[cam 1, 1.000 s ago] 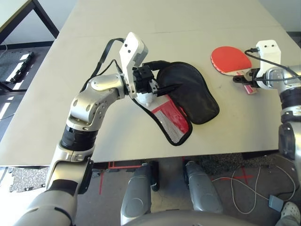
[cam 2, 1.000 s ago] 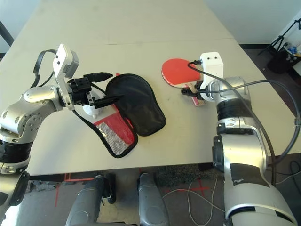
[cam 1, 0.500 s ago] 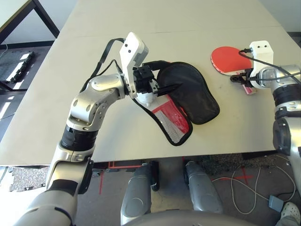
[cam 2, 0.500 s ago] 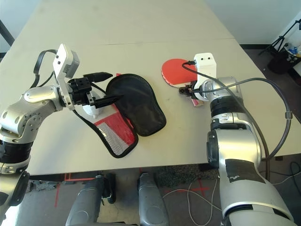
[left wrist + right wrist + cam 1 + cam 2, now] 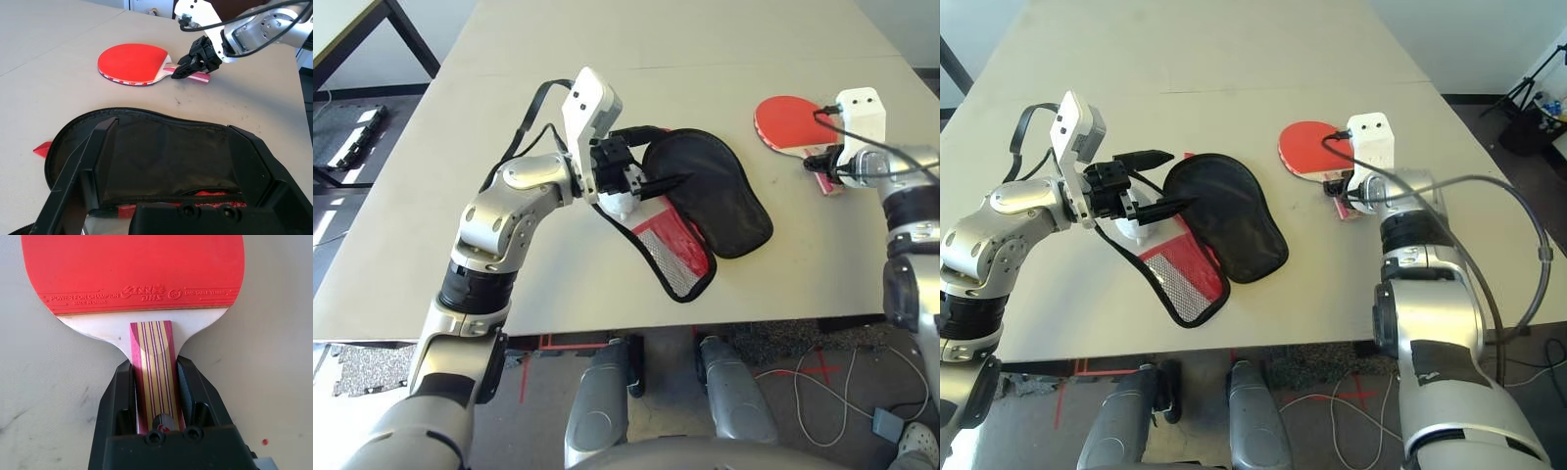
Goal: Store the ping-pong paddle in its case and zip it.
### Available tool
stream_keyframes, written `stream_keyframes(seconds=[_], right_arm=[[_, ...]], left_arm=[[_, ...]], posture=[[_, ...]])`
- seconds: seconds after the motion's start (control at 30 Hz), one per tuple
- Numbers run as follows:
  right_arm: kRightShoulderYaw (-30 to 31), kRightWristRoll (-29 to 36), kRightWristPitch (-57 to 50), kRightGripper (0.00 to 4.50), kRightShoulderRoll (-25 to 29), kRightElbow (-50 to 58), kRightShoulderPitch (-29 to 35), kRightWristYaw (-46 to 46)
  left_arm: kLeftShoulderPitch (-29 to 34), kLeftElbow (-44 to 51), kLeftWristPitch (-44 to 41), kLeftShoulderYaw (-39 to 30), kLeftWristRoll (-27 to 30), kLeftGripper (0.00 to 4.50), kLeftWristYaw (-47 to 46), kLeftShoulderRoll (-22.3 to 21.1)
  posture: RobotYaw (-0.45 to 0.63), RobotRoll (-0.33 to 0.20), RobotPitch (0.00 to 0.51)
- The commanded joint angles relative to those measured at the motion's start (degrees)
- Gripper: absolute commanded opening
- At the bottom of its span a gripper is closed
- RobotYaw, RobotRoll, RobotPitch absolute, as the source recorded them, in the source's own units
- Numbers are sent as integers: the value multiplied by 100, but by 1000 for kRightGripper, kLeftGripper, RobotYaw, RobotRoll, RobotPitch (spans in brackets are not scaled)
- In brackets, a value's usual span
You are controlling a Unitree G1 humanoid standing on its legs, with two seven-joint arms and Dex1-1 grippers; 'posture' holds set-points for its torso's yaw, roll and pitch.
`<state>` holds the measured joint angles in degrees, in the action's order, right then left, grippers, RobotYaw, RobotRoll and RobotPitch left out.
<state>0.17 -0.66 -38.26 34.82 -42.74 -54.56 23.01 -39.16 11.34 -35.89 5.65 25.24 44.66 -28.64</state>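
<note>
I have the right gripper [image 5: 154, 382] closed on the paddle [image 5: 790, 122] handle, one finger pressed to each side; the paddle lies flat near the desk's [image 5: 509, 59] right edge, red face up. The left gripper [image 5: 651, 181] has its jaws spread wide, holding nothing, its fingers over the open case [image 5: 710, 196]. The case lies mid-desk toward the near edge, black lining up, well apart from the paddle.

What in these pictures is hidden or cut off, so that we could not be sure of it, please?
- Paddle handle's end: hidden in the right wrist view between the right gripper fingers closed on it.
- Paddle's underside: faces the table.
- Case: its near part is covered in the left wrist view by the open left gripper.
</note>
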Motion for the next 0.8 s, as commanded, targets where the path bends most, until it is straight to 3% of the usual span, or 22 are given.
stream_keyframes(seconds=[0.03, 0.47, 0.63, 0.8], right_arm=[[-84, -31, 109, 1223, 85, 667, 216, -35], [-180, 340, -1989, 1219, -590, 4438, 1117, -246], [16, 402, -3022, 1217, -1459, 5721, 1341, -684], [387, 309, -3443, 1217, -2032, 6305, 1659, -1011]], left_arm=[[99, 11, 43, 54, -59, 4500, 39, 5], [106, -2, 16, 42, -118, 4500, 70, 16], [84, -26, 16, 63, -128, 4500, 85, 33], [62, -56, 12, 81, -135, 4500, 107, 45]], posture=[[-62, 0, 213], [-70, 0, 225], [-76, 0, 233], [-83, 0, 238]])
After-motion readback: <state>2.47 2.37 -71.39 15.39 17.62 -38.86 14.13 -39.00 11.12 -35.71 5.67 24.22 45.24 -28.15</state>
